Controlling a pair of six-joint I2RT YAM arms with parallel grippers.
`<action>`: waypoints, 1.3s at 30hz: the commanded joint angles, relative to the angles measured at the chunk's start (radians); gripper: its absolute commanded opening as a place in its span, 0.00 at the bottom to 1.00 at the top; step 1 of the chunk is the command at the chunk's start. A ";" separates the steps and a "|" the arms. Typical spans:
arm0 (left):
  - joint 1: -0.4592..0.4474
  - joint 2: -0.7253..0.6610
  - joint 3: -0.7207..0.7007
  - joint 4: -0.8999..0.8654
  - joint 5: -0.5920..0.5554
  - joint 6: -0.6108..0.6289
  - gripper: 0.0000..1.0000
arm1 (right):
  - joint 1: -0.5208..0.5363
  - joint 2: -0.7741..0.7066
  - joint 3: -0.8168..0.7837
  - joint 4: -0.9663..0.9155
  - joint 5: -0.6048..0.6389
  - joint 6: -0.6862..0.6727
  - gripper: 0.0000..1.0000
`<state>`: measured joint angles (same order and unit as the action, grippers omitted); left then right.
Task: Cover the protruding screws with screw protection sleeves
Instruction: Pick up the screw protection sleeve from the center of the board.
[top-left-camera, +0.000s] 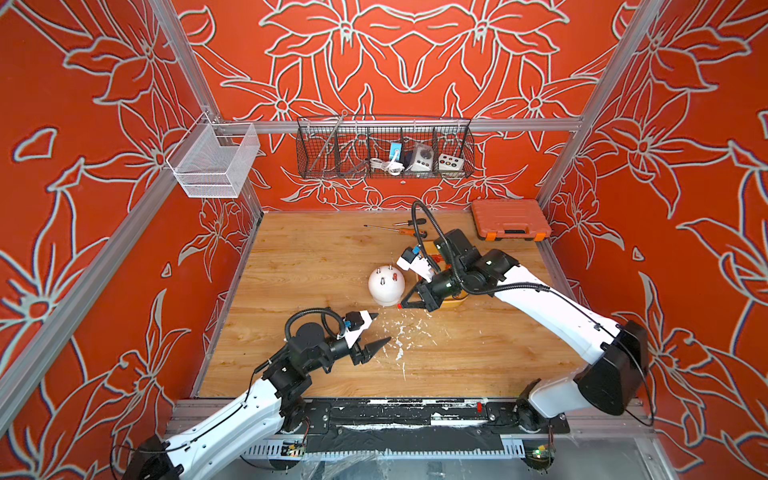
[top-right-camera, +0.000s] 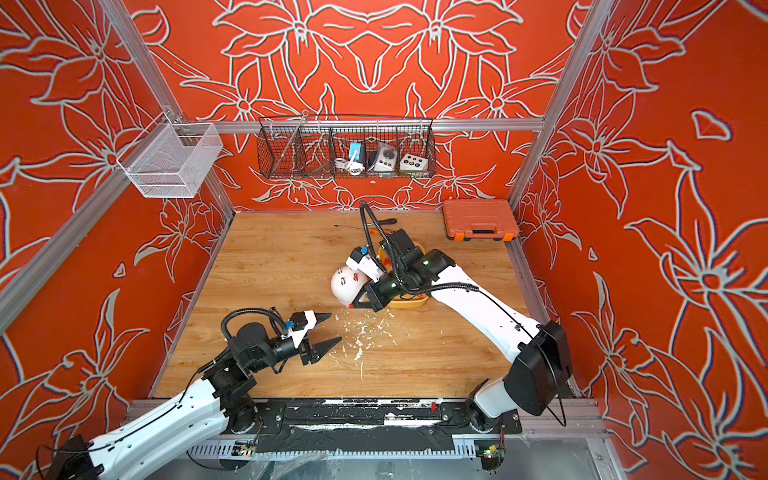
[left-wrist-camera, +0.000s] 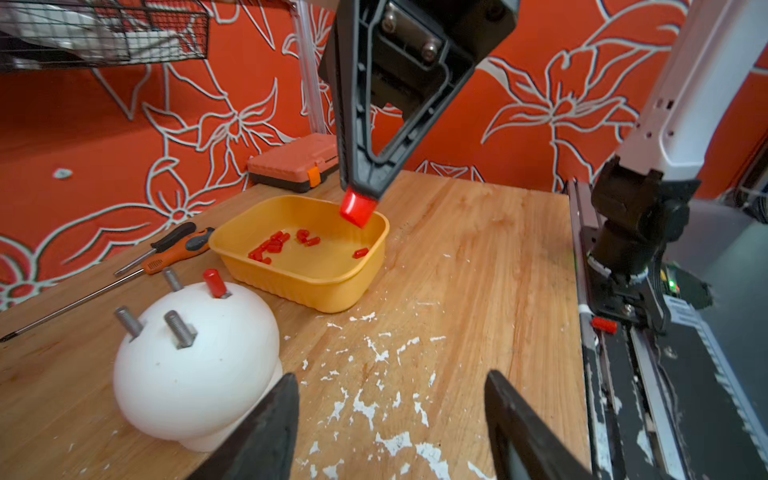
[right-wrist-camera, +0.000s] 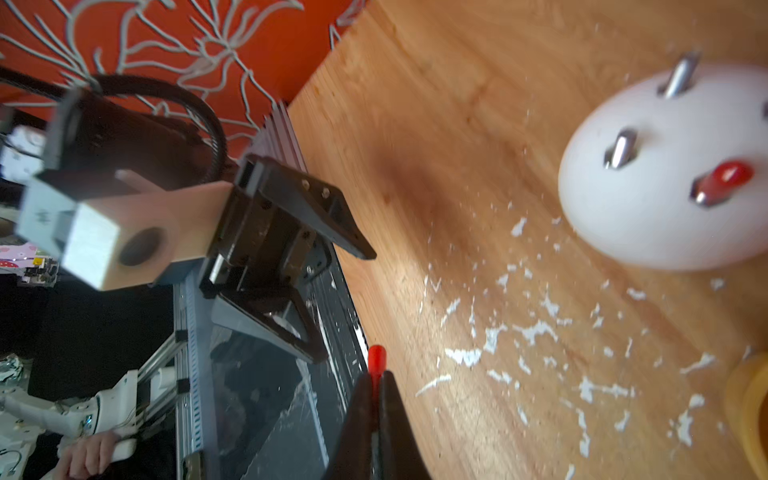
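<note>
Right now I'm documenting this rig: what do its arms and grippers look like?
The left arm and right arm have white shells with black joints and black corrugated cables looping over the wrists. The left gripper and right gripper are black with tapering triangular fingers, each beside a white camera block.

Both top views look steeply down from high at the front onto the whole counter (top-left-camera: 316, 257). The left wrist view sits low, facing the back right corner. The right wrist view, blurred, seems to face front left, sharing the protruding screws (left-wrist-camera: 176, 326).
</note>
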<state>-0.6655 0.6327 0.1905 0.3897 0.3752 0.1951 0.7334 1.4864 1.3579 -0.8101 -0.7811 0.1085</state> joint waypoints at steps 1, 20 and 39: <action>-0.030 0.040 0.041 0.014 0.015 0.108 0.69 | 0.042 0.025 0.047 -0.146 0.026 -0.067 0.00; -0.079 0.090 0.071 -0.010 0.018 0.136 0.54 | 0.130 0.117 0.064 -0.046 -0.003 -0.023 0.00; -0.080 0.088 0.081 -0.049 0.008 0.148 0.25 | 0.136 0.128 0.084 -0.063 0.035 -0.034 0.00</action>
<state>-0.7399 0.7231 0.2420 0.3599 0.3752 0.3229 0.8650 1.6318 1.4124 -0.8711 -0.7734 0.0914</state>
